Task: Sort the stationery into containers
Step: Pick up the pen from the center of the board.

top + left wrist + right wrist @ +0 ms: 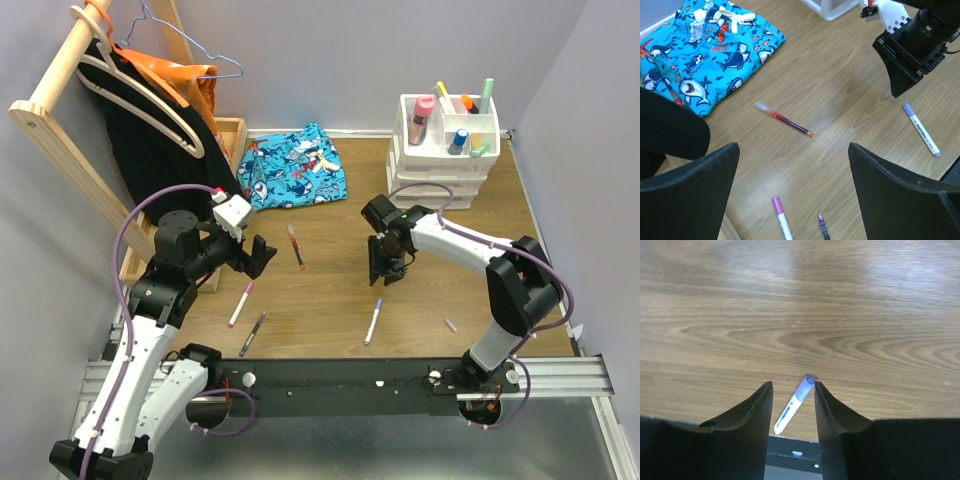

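- The right gripper [793,390] has its dark fingers [750,425] half apart and pinches nothing. The slim white pen with a pale blue cap [795,405] shows in the gap between them, so I think it is lining up a grasp.
- This pen lies flat on the wooden table [330,300], well in front of the white plastic desk organiser [440,185].
- The left gripper [792,147] is spread wide and empty, far left of the organiser, near a thin red pen [785,119].

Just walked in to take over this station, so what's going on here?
It's a stationery sort into the white organiser at the back, whose top already holds several markers. The right tool hangs open, lined up on a purple-capped pen on the table, not gripping it. The left tool is wide open, pointed toward a red pen. A pink-capped pen and a dark pen lie loose nearby.
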